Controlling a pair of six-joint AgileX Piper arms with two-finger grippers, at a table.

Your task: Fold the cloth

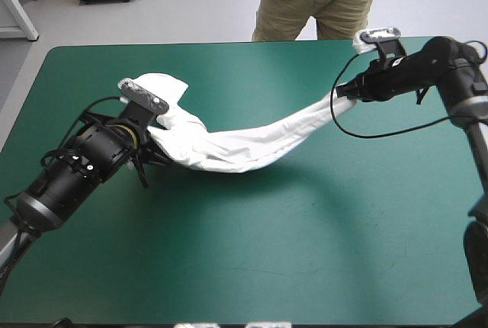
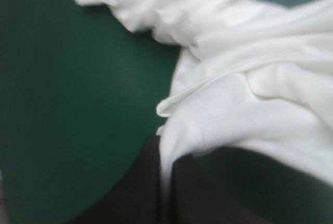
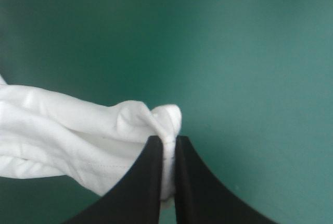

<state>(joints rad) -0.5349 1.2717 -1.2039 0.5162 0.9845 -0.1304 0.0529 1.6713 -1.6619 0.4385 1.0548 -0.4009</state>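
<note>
White T-shirt sags, roped, between left gripper and right gripper, both pinched tight on it. Best: draw apart evenly, level, no jerks.

Light: I see bright, even light from overhead on the cover.
Shadows, high view: soft, broad patches under the T-shirt and left arm.
Left wrist view: T-shirt's far end blurred; deep shadow on the cover beneath it.
Right wrist view: cover brighter ahead, dimmer on the T-shirt's side.
</note>
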